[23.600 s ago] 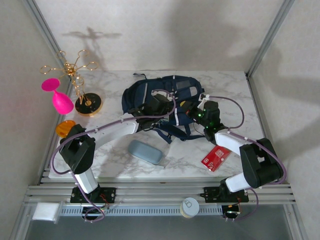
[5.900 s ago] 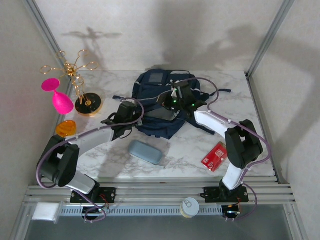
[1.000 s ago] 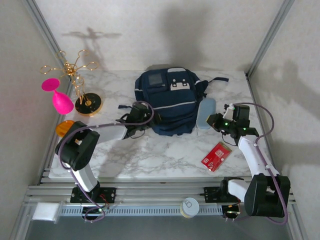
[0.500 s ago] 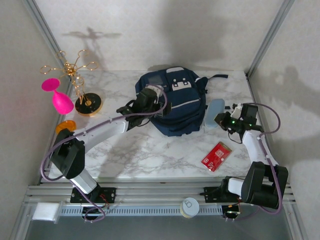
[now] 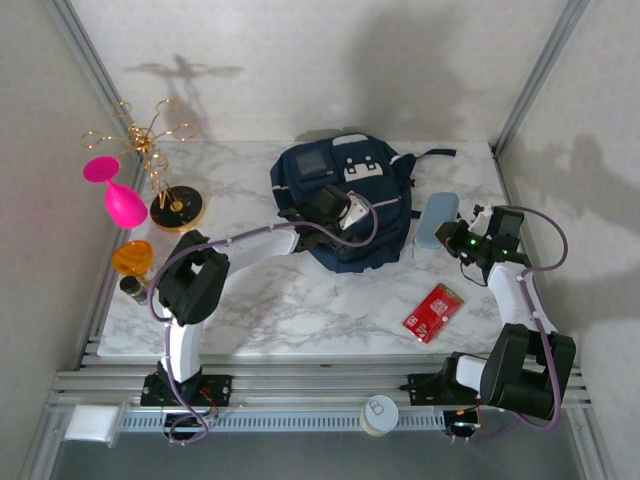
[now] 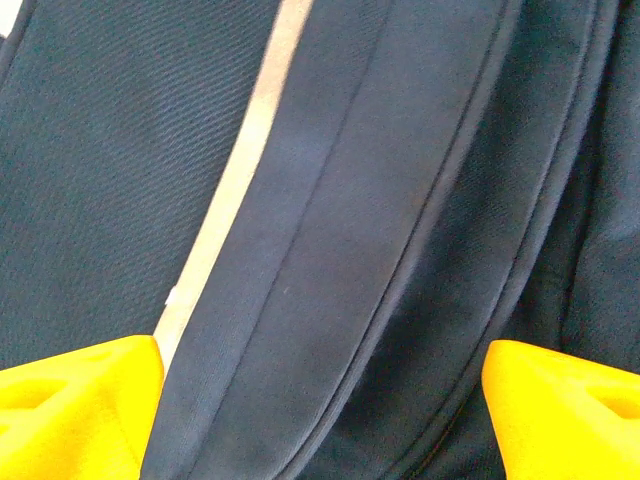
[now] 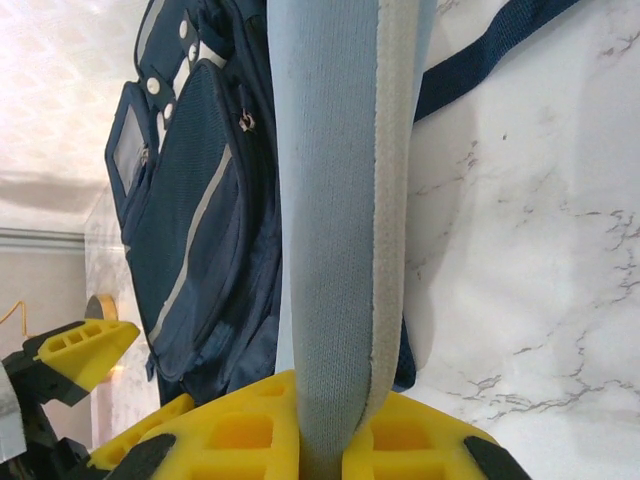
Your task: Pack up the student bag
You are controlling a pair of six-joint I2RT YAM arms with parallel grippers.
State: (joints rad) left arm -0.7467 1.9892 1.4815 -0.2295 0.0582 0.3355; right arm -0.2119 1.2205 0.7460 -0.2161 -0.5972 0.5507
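A: Where is the student bag?

B: At the back of the counter, 12 o'clock from its middle. It lies flat, front pocket up.

A: And the tools?

B: The left tool is low over the front pocket by the light stripe. Its fingers are spread wide and hold nothing. I can't tell if they touch the fabric. The right tool pinches one end of a grey-blue pouch, at 3 o'clock of the bag.

A: What could go wrong?

B: I see no open mouth on the bag. If the pouch is pushed against it, it would likely jam on closed fabric or shove the bag, since nothing pins the bag down. The pouch is long and held at one end only, so it could swivel or slip in the pinch.
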